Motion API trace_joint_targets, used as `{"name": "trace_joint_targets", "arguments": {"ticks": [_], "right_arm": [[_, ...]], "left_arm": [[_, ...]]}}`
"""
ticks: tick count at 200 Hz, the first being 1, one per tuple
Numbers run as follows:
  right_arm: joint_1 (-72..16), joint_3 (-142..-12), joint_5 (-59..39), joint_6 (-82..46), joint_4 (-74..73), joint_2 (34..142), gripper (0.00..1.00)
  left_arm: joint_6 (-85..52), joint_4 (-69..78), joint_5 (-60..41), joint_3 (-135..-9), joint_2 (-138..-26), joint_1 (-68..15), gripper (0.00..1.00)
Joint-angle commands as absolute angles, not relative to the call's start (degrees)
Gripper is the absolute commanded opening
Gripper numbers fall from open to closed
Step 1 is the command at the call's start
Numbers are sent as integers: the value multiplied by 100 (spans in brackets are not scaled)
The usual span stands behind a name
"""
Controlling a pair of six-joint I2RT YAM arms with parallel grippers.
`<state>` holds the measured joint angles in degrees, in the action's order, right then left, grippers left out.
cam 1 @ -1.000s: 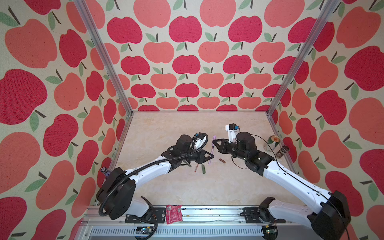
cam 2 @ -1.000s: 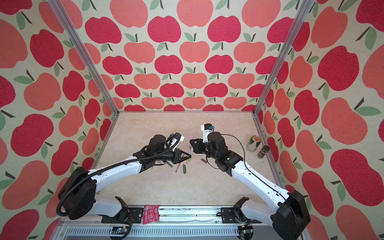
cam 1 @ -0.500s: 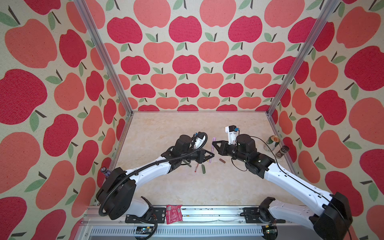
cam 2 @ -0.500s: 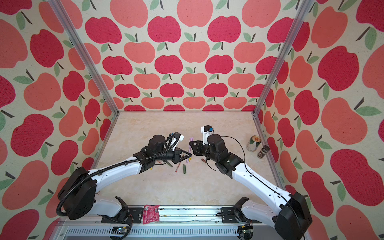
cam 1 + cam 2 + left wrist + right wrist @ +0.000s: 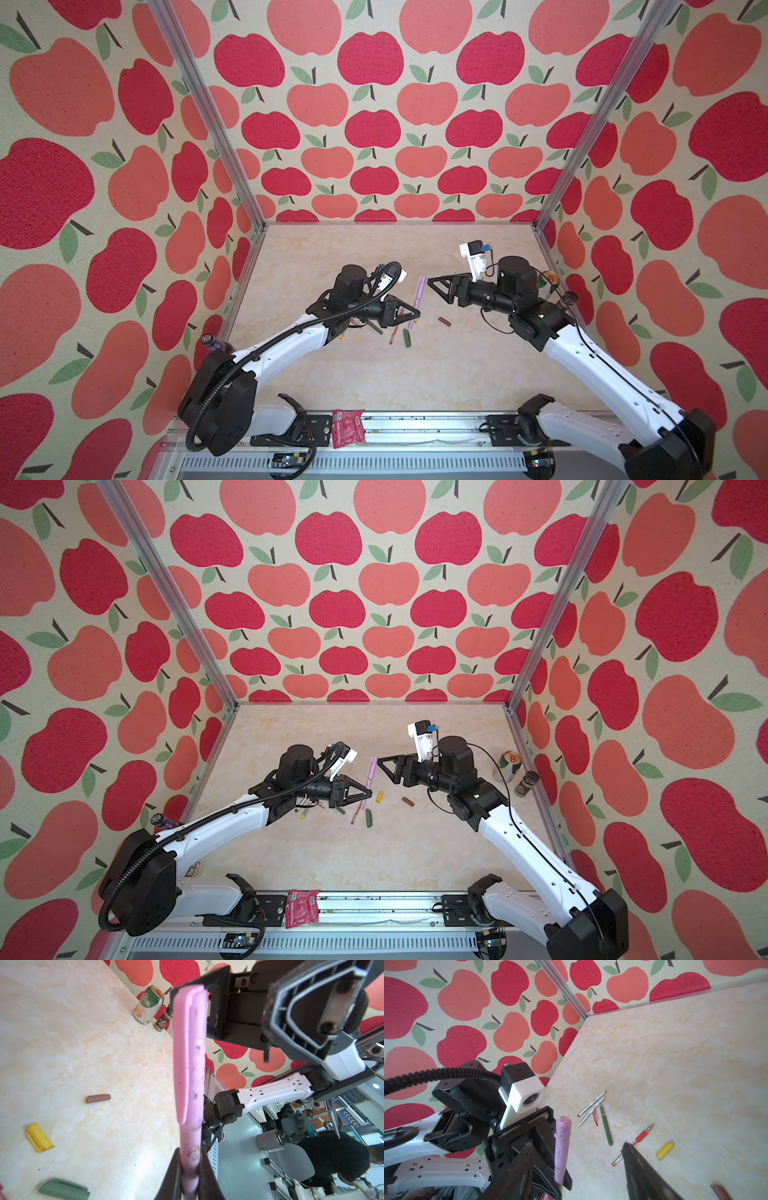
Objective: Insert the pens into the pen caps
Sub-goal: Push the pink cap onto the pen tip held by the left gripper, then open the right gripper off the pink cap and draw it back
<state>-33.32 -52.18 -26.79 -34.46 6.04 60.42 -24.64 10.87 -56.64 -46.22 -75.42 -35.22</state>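
My left gripper point(image 5: 190, 1167) is shut on the lower barrel of the lilac-pink pen point(image 5: 190, 1142), held up off the table point(image 5: 457, 374). A lilac-pink cap point(image 5: 190, 1053) sits on the pen's upper end. My right gripper point(image 5: 577, 1145) is open, its jaws apart on either side of the capped pen point(image 5: 562, 1147) and clear of it. On the table lie a green pen point(image 5: 606, 1126), a red pen point(image 5: 636, 1142), two white pens point(image 5: 591, 1103), a red cap point(image 5: 595, 1118), a yellow cap point(image 5: 379, 797), a brown cap point(image 5: 445, 321) and a green cap point(image 5: 408, 340).
A green drink can point(image 5: 510, 764) and a small dark jar point(image 5: 525, 783) stand by the right wall. A red snack packet point(image 5: 348, 428) lies on the front rail. A dark bottle point(image 5: 210, 341) stands at the left wall behind the left arm.
My right gripper has opened and drawn back a little to the right, away from the cap end of the lilac-pink pen. The left gripper still holds the pen in place.
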Motion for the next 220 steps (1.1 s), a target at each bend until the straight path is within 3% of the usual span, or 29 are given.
{"name": "trace_joint_targets", "arguments": {"ticks": [1, 75, 178, 220], "right_arm": [[-3221, -5445, -3867, -3199, 537, 6190, 69], [-3230, -5393, -4490, -3692, -336, 6761, 49], [-3340, -5296, -4676, -3753, -454, 6987, 6], [-3390, -5258, -4685, -3639, -289, 7011, 1]], "left_arm": [[-2130, 699, -6409, -4736, -7437, -3464, 2], [-2078, 740, -6355, -4869, -7471, -3366, 2], [-2236, 1143, -6335, -5021, -7659, -3327, 2], [-2458, 1618, -6226, -5100, -7597, -3136, 2]]}}
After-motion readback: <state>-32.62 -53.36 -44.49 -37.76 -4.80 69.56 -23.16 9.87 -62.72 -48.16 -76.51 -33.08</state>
